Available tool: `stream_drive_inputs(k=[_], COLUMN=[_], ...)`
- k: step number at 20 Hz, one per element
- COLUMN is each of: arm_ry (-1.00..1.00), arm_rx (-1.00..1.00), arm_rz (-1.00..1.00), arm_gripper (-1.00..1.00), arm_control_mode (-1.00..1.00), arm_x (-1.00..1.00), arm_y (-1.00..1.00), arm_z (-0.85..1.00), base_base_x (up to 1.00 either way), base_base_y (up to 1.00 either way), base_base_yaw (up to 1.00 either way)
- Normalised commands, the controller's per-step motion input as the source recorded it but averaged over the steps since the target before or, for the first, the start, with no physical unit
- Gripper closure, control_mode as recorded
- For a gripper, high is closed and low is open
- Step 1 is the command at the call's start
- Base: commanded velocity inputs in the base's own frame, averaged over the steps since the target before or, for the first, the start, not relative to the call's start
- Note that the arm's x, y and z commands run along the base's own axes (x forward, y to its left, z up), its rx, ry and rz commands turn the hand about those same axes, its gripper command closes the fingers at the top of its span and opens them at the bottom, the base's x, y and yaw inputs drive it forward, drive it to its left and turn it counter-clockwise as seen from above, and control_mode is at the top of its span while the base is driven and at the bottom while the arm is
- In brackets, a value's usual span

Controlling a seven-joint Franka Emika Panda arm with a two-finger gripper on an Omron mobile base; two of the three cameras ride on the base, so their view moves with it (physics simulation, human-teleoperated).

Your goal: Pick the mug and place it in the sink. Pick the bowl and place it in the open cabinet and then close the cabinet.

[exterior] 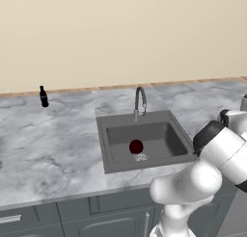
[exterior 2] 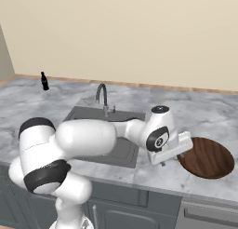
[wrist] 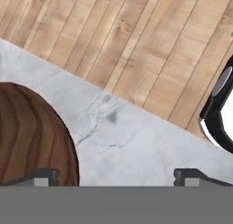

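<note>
A small black bottle (exterior: 43,97) stands at the back of the marble counter (exterior: 48,149), well left of the sink (exterior: 143,140) and its curved faucet (exterior: 140,102). The left base view shows a dark red round thing (exterior: 136,146) in the basin, perhaps the mug (exterior: 141,157), by the small whitish drain. The right base view shows the bowl (exterior 2: 207,157) on the counter's right. My arm reaches low across; my gripper (wrist: 116,176), fingers spread wide and empty, hangs at the bowl's rim
</note>
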Motion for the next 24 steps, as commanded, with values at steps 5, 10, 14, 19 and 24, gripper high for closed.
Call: stream_drive_inputs(k=[5, 10, 14, 19, 24], arm_ry=[0.0, 0.0, 0.0, 0.0, 0.0], arm_rx=[0.0, 0.01, 0.01, 0.03, 0.05], arm_rz=[0.0, 0.0, 0.0, 0.01, 0.01], arm_gripper=[-1.0, -1.0, -1.0, -1.0, -1.0], arm_control_mode=[-1.0, -1.0, -1.0, -1.0, -1.0], arm_x=[0.21, 0.26, 0.3, 0.29, 0.21], arm_y=[0.0, -0.13, -0.18, -0.27, -0.37], arm_z=[-0.27, -0.19, -0.12, -0.1, -0.11], base_base_x=[0.0, 0.0, 0.0, 0.0, 0.0], base_base_y=[0.0, 0.0, 0.0, 0.0, 0.0], base_base_yaw=[0.0, 0.0, 0.0, 0.0, 0.0])
